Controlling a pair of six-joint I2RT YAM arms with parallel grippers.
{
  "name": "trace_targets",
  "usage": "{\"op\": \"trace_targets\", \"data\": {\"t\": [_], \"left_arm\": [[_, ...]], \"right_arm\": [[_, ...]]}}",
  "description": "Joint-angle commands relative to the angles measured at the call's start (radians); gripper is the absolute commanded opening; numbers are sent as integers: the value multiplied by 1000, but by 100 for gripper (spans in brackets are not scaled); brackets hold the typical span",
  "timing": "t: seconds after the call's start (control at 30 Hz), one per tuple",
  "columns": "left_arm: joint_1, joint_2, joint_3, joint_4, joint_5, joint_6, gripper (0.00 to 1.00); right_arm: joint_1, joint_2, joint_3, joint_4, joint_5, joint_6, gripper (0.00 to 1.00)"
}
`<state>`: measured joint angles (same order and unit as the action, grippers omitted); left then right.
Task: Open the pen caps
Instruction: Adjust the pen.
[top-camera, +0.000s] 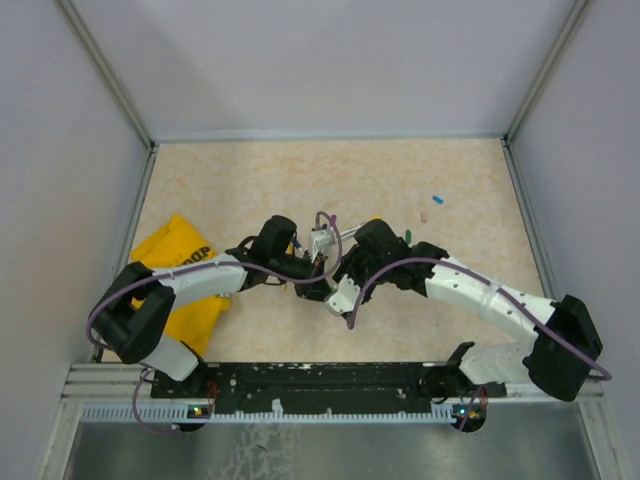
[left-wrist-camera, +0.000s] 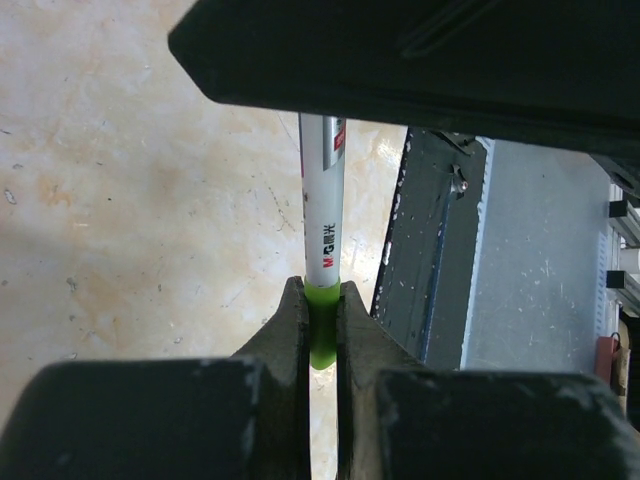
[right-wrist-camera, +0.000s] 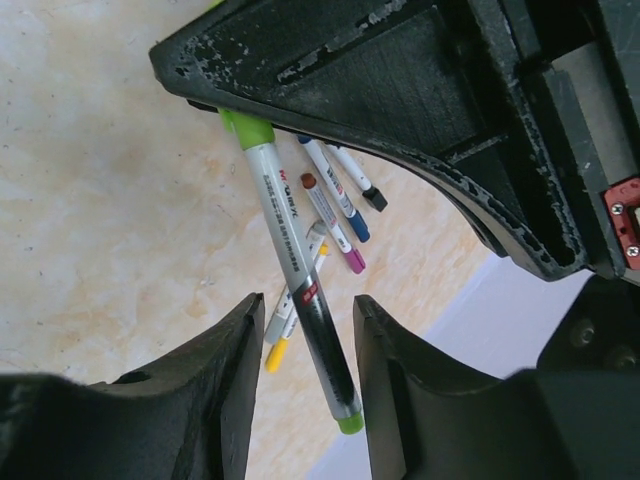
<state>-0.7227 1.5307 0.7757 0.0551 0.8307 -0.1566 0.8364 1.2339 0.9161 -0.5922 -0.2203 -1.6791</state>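
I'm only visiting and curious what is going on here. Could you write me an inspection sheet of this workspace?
Surface: beige mottled table; no spills seen.
Job's things: one white pen held between the two arms; several loose pens lie on the table below it; small coloured caps lie apart at the far right.
Clutter: yellow cloth at the left, partly under the left arm.
Grippers: left gripper shut on the pen's green end; right gripper open, a finger on either side of the barrel.
Cables: a purple cable loops along each arm; no snag seen.
Surroundings: plain grey walls; metal frame rails around the table and a black beam along its front edge.
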Motion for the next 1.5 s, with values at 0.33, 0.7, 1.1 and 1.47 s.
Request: {"op": "trace_targets", "data": {"t": [0.33,0.7,1.1,1.47], "left_arm": [[-1,14,27,5,66,27,0],[-3,19,30,3,80,30,0],[-1,-50,-8,38,11,-8,32],[2,-205,-109,150,-66,-80,66]], "right_arm": [[23,9,0,78,37,8,26],[23,9,20,50,6,22,17],[22,-52,-10,39,-2,79,0],[-116,-204,-152,91,-184,236,0]]}}
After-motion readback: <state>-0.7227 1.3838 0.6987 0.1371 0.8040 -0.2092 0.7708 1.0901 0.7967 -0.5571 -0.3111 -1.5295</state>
